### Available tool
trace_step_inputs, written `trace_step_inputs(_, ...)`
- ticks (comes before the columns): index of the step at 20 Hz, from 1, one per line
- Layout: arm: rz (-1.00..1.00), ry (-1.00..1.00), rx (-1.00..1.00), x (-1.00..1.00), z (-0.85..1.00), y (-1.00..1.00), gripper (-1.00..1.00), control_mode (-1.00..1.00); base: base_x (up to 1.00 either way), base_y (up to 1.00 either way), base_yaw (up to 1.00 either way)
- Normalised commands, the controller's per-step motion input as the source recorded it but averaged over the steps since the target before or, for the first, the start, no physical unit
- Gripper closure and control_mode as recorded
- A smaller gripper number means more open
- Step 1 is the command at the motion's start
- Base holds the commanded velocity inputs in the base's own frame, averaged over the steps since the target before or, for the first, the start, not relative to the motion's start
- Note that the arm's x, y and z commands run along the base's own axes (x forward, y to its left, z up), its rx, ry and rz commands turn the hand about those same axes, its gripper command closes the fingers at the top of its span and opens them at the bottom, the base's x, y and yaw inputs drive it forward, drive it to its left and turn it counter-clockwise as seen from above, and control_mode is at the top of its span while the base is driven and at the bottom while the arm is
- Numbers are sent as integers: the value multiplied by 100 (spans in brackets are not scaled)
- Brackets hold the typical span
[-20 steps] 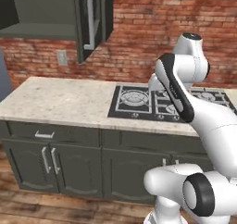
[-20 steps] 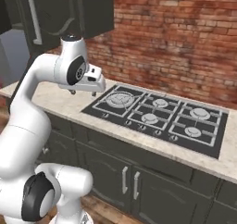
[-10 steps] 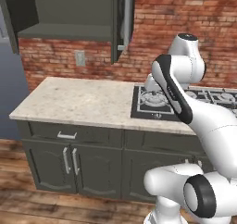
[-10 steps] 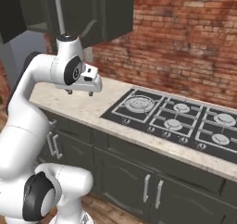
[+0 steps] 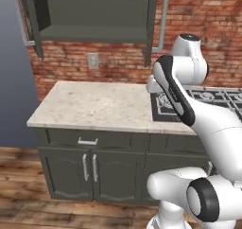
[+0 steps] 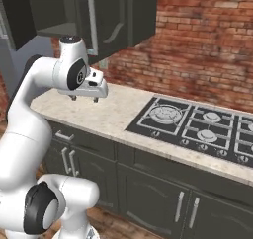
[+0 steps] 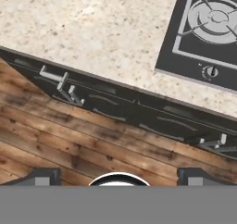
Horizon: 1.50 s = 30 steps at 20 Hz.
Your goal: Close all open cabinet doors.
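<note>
Cabinet doors (image 5: 152, 27) stand open overhead (tops cut off).

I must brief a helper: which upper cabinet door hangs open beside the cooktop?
Above the speckled beige stone counter, an open dark grey-green wall cabinet hangs on the red brick wall. Its right door juts outward edge-on with a vertical silver bar handle, unlike the shut doors below.

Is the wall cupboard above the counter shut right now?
No, both upper cabinet doors stand swung outward in the left base view, leaving the bare shelf inside showing.
</note>
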Motion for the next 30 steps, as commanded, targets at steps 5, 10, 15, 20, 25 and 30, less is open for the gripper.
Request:
trace_step_inputs(5, 0, 0, 0, 0, 0, 0, -100, 100, -16, 62, -14)
trace_step_inputs(10, 0, 0, 0, 0, 0, 0, -100, 100, 1, 68, -13)
trace_step_inputs(15, 0, 0, 0, 0, 0, 0, -100, 100, 18, 58, -33)
trace_step_inputs(20, 0, 0, 0, 0, 0, 0, -100, 100, 27, 35, -41)
trace_step_inputs(25, 0, 0, 0, 0, 0, 0, -100, 100, 26, 45, -29)
trace_step_inputs(30, 0, 0, 0, 0, 0, 0, -100, 100, 32, 41, 6)
